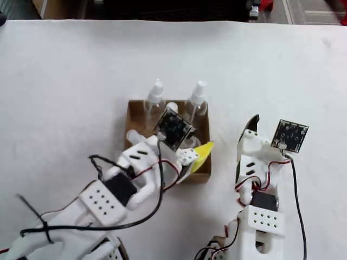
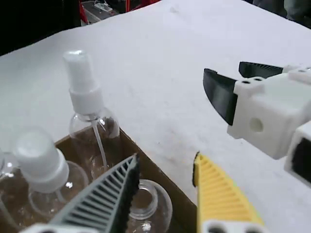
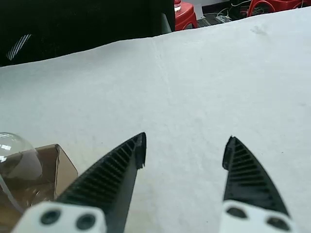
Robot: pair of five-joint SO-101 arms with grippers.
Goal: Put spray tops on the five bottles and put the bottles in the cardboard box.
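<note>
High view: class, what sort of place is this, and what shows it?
Probably a robotics lab bench: two small robot arms at a white-covered table, beside a cardboard box of clear bottles.

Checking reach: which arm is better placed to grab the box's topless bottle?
Left: the left gripper hangs open over the topless bottle in the cardboard box; the right gripper sits outside it.
</note>
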